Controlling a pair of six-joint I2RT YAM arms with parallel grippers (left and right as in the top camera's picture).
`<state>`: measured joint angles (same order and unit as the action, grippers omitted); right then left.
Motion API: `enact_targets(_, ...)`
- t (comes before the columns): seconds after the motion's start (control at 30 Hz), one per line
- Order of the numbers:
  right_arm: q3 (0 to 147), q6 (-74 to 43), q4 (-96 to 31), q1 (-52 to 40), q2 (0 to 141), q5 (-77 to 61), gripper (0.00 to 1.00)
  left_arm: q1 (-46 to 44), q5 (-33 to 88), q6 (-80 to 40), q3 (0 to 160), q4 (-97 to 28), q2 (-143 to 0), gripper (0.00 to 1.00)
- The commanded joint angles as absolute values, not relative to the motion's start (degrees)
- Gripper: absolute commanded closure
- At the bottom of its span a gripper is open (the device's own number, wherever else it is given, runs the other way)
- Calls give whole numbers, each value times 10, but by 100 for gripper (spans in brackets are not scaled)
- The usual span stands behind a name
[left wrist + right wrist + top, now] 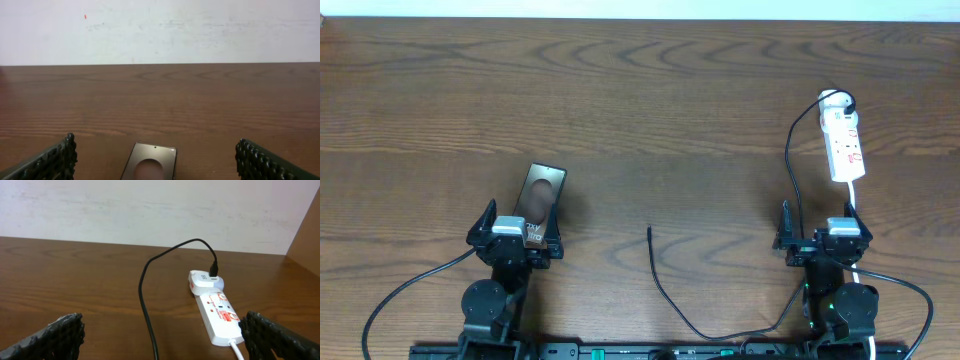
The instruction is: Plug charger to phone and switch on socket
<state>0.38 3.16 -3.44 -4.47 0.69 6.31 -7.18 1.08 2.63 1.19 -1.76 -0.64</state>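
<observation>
The phone (542, 190) lies flat on the wooden table just ahead of my left gripper (516, 233), which is open and empty; its top end shows between the fingers in the left wrist view (150, 160). The thin black charger cable (662, 285) lies at centre front, its plug tip (649, 230) free on the table. The white power strip (843, 143) lies at the right, with a white adapter at its far end that the cable runs into (212, 272). My right gripper (825, 240) is open and empty just short of the strip (217, 315).
The strip's white cord (853, 200) runs back toward the right arm. The charger cable loops past the right arm's left side (147, 315). A wall stands behind the table's far edge (160, 64).
</observation>
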Motion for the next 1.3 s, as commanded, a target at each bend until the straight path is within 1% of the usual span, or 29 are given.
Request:
enact_targets(0.0,3,33,-36,-46,6,69,1,-72,-5,29,2,-39,-6,2)
enact_targets(0.23,3,33,-36,-46,6,69,1,-72,-5,27,6,-43,-6,2)
enact_targets(0.43,3,33,-36,-46,6,69,1,-72,-5,27,54,-91,-37,3)
enact_targets(0.6,3,33,-36,-46,6,69,1,-72,-5,28,126,-103,-123,2)
enact_targets(0.77,3,33,-36,-46,6,70,1,-72,-5,28,223,-118,-250,2)
enact_targets(0.9,3,33,-36,-46,6,69,1,-72,5,30,331,-185,-368,2)
enact_targets(1.17,3,33,-36,-46,6,69,1,-72,10,34,563,-401,-601,2)
enact_targets(1.27,3,33,-36,-46,6,69,1,-72,10,57,628,-466,-672,2)
